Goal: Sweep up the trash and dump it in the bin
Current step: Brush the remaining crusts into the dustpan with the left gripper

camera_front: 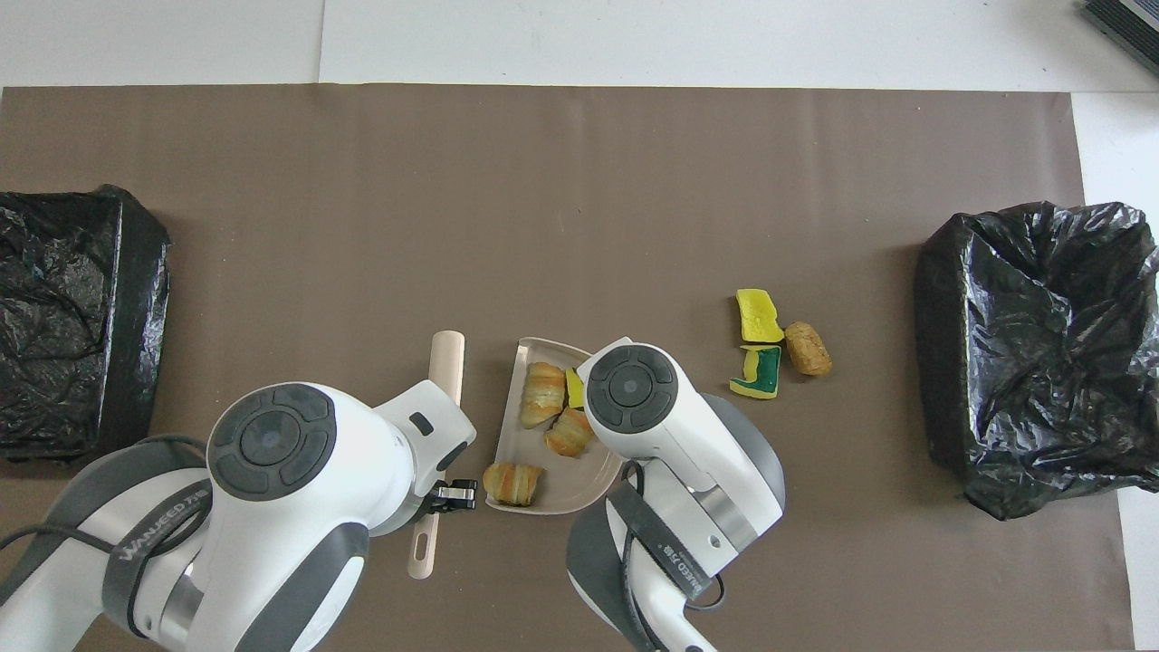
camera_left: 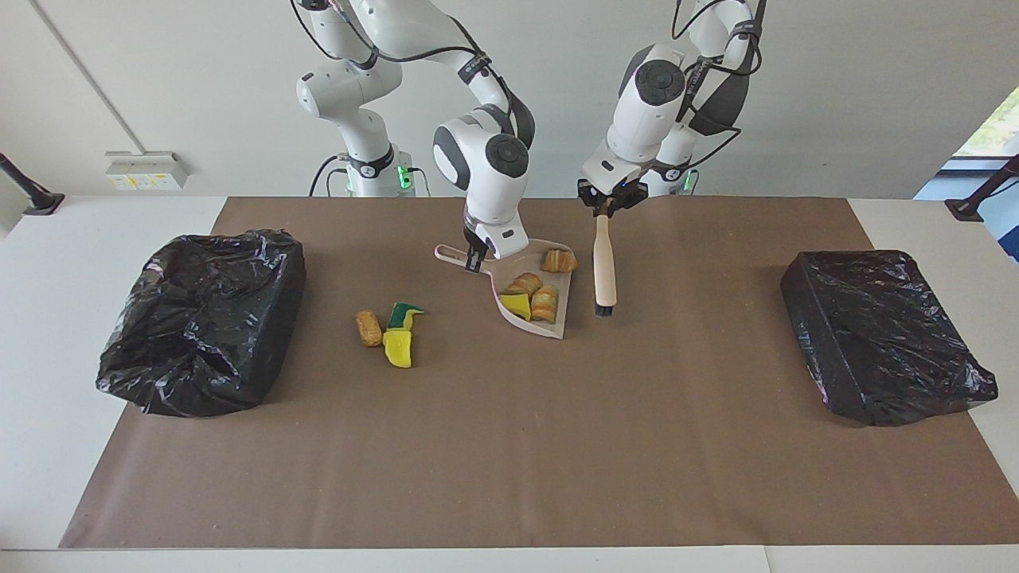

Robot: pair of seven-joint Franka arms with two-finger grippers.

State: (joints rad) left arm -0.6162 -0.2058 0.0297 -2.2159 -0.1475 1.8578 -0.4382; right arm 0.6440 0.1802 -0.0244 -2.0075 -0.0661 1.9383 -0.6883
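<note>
From overhead, the right arm's wrist covered the right gripper [camera_left: 478,259], the dustpan [camera_front: 543,496] handle and most of one yellow sponge piece [camera_front: 574,388]. The left arm hid part of the brush [camera_front: 445,362] handle. The picture's edge cut off one black bin [camera_front: 63,317].

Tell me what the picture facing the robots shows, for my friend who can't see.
The right gripper holds a pink dustpan with four trash bits in it, while the left gripper holds a brush beside it. Three more bits lie on the mat, between two black-bagged bins.
</note>
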